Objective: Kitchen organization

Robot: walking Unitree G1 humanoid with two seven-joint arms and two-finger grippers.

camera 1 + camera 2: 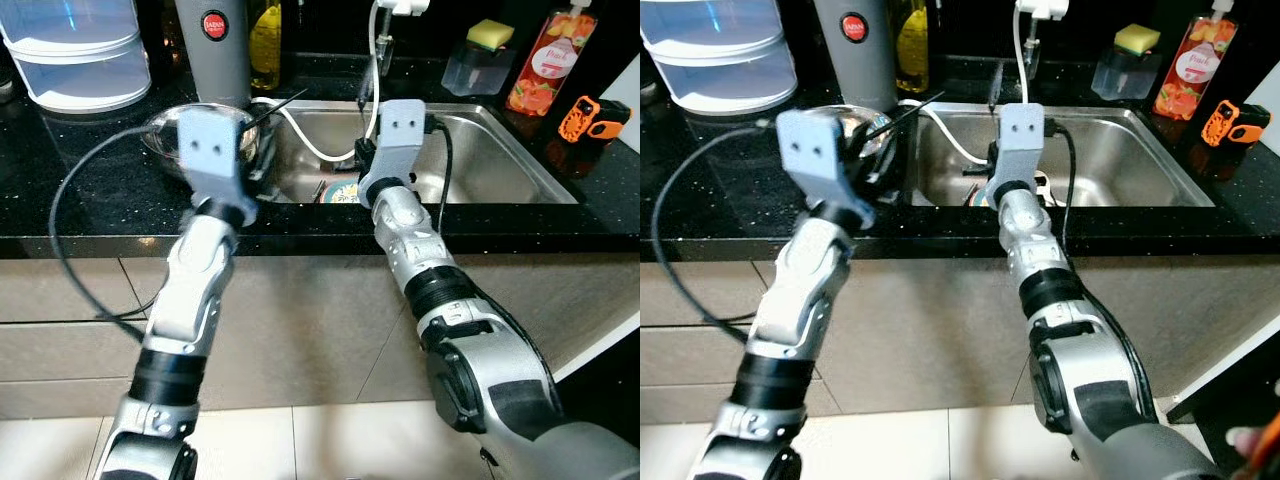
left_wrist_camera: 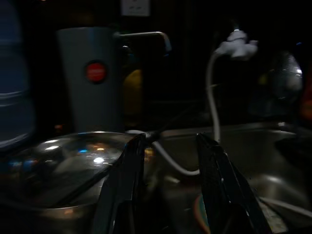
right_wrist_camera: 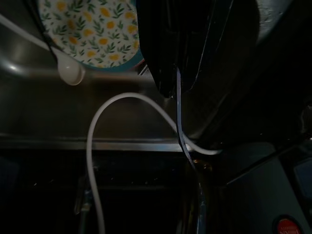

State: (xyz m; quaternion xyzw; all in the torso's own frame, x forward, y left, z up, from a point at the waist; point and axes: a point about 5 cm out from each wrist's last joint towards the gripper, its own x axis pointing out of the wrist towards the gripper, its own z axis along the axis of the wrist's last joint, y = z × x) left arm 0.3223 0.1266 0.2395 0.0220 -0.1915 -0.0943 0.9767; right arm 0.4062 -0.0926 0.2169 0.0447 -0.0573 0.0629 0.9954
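Head views: left gripper (image 1: 262,128) over steel bowl (image 1: 165,135) at sink's (image 1: 500,180) left rim; could knock it in.

Left wrist: fingers (image 2: 124,180) parted, empty.

Right wrist: right gripper (image 3: 178,80) clamps thin utensil (image 3: 181,131) above floral plate (image 3: 92,31); white hose (image 3: 92,146) might snag.

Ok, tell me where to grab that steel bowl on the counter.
Grip the steel bowl by its near rim, coming from above: it sits upright and open, left of the sink, with sticks leaning inside. The left gripper fingers are already open beside it.
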